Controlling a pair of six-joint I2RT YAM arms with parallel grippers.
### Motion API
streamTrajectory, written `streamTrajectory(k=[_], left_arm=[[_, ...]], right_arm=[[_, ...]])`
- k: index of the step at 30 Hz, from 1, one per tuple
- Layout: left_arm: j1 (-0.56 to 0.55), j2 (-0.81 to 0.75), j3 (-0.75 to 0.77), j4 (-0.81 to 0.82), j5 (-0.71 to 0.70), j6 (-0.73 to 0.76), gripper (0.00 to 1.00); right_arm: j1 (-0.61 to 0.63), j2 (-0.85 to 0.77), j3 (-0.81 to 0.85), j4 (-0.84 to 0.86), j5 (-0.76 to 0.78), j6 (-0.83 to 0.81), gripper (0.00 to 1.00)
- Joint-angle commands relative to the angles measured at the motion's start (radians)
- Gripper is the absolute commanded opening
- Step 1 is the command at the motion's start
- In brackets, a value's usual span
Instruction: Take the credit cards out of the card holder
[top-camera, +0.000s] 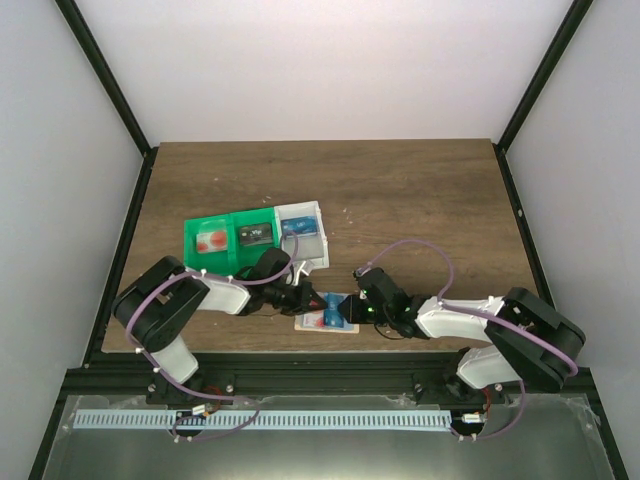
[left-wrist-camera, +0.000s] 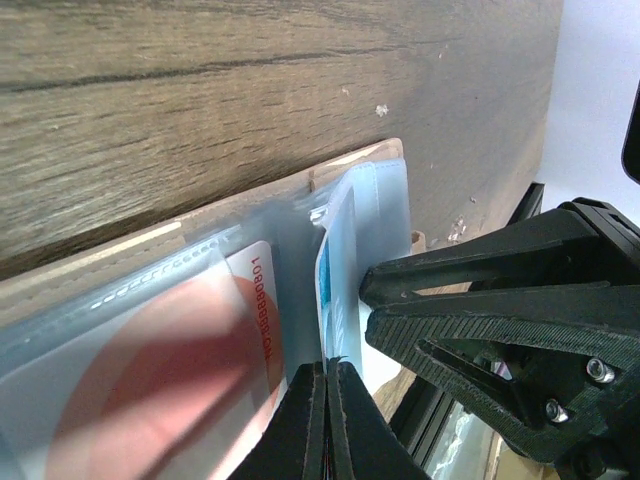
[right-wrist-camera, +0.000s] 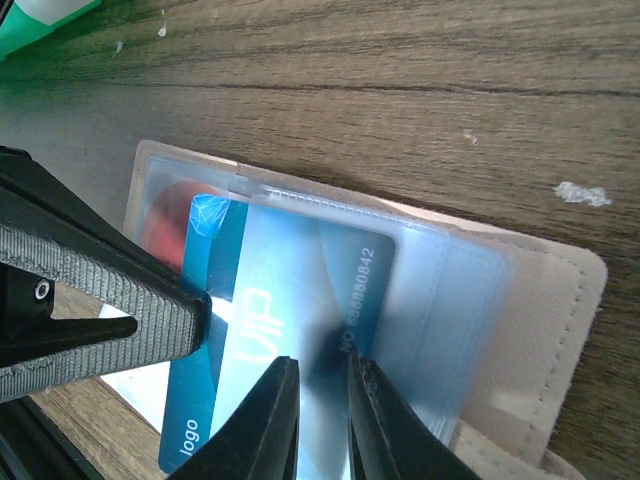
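Note:
The tan card holder (top-camera: 326, 328) lies open near the table's front edge, its tan border showing in the left wrist view (left-wrist-camera: 130, 245) and the right wrist view (right-wrist-camera: 560, 320). The blue card (right-wrist-camera: 250, 330) sticks partly out of the right clear sleeve, tilted. My left gripper (left-wrist-camera: 328, 372) is shut on that card's edge (left-wrist-camera: 324, 285). The pale card with red circles (left-wrist-camera: 170, 350) sits inside the left sleeve. My right gripper (right-wrist-camera: 322, 362) has its jaws almost together, tips pressing on the right sleeve over the blue card. The two grippers (top-camera: 312, 300) (top-camera: 358, 305) meet over the holder.
A green compartment tray (top-camera: 192, 238) with small items and a translucent white box (top-camera: 318, 215) stand just behind the holder. The black front rail (top-camera: 320, 375) runs close below it. Dark frame posts (top-camera: 130, 220) border the table at the left and right.

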Motion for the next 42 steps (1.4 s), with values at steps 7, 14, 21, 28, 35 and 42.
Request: streamTrajectory(k=[7,14,21,28,35,42], left_arm=[[0.035,-0.051,-0.041,-0.036,-0.039,0.013,0.0],[0.051,-0.071,-0.046,-0.055,-0.045,0.024,0.0],[0.052,-0.083,-0.037,-0.068,-0.045,0.031,0.0],[0.051,-0.107,-0.044,-0.099,-0.067,0.052,0.0],[0.056,-0.144,-0.053,-0.127,-0.089,0.061,0.0],[0.064,-0.176,-0.005,-0.268,-0.14,0.128,0.0]], right_arm=[[-0.022,-0.024,-0.03,-0.059,0.028,-0.001,0.16],[-0.031,-0.073,-0.003,-0.12,0.016,0.004,0.17],[-0.031,-0.108,0.033,-0.212,0.034,0.018,0.18],[-0.031,-0.056,-0.009,-0.161,0.018,0.023,0.17],[-0.034,0.008,-0.014,-0.115,0.021,-0.002,0.14],[-0.065,0.058,-0.01,-0.09,0.015,-0.051,0.14]])
